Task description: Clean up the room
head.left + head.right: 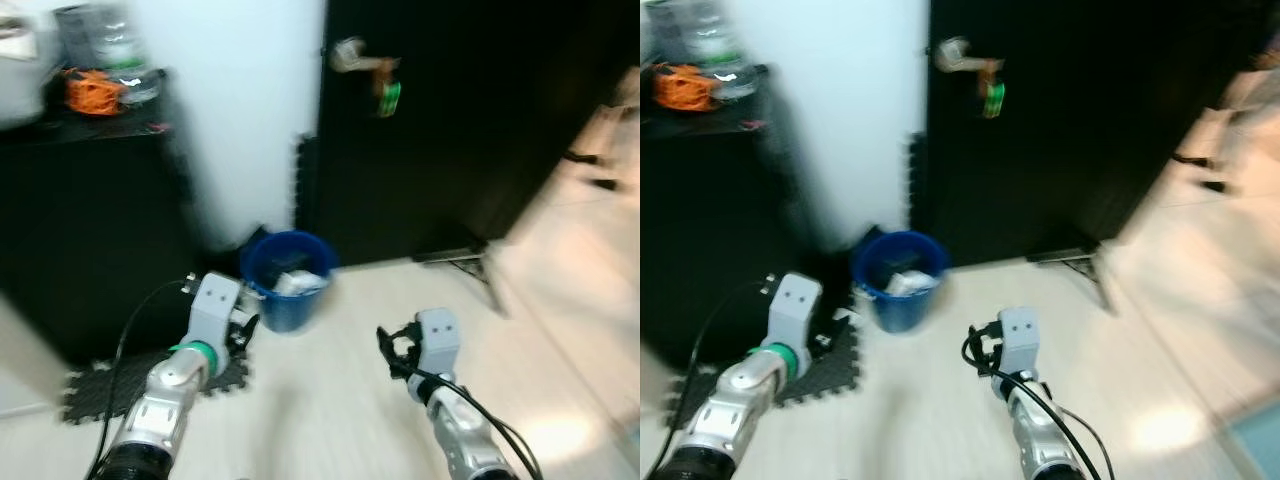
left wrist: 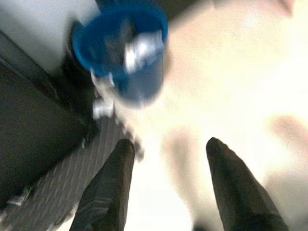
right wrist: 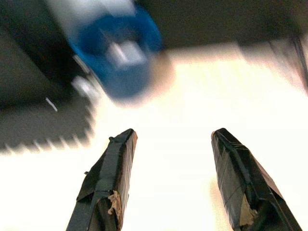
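Two arms of mine reach out low over the pale floor [image 1: 350, 400]. From my head, everything looks blurry. A blue bin [image 1: 288, 278] stands upright on the floor by the white wall [image 1: 245, 120], its open mouth pointing up. Something pale and crumpled [image 1: 297, 283] lies inside it. It sits between a black cabinet [image 1: 90, 230] and a black door [image 1: 450, 130]. A dark foam mat [image 1: 120, 385] with a toothed edge lies beside the bin. An orange thing [image 1: 92, 92] sits on top of the cabinet. My left gripper [image 1: 240, 335] is near the bin. My right gripper [image 1: 392, 352] is farther off, over bare floor.

From my left wrist, my two black fingers [image 2: 108, 192] are spread apart with nothing between them. The bin is ahead of them, and the mat lies under one finger.

From my right wrist, my two black fingers [image 3: 108, 187] are spread wide too, holding nothing. The bin is ahead, blurry, well apart from the tips.
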